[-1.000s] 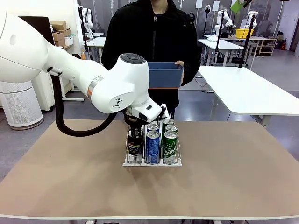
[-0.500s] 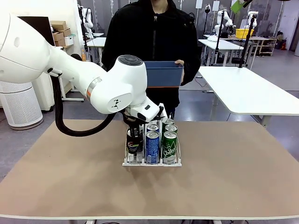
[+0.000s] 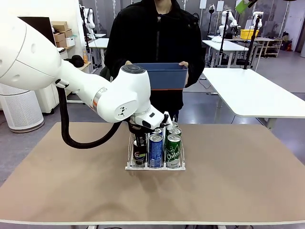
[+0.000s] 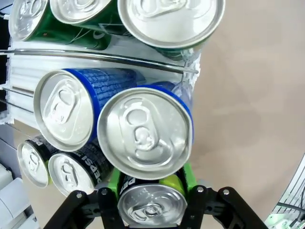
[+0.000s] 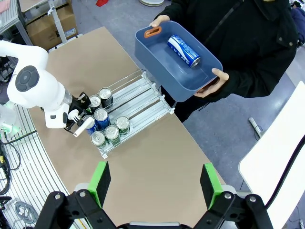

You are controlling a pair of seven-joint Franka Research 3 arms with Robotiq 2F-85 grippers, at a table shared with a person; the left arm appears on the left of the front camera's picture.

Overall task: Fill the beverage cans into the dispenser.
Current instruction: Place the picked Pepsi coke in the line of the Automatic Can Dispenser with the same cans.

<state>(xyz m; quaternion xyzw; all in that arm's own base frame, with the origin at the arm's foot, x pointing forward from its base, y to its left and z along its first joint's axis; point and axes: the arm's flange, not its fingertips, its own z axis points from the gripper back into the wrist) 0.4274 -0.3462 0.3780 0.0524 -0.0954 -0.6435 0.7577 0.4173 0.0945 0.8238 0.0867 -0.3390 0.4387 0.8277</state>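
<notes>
The table has a flat brown top. On it, near the middle, stands the white dispenser, its three lanes running toward the far edge of the table.

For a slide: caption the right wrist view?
Open right gripper overlooks the dispenser; a person holds a blue bin with one can.
</notes>
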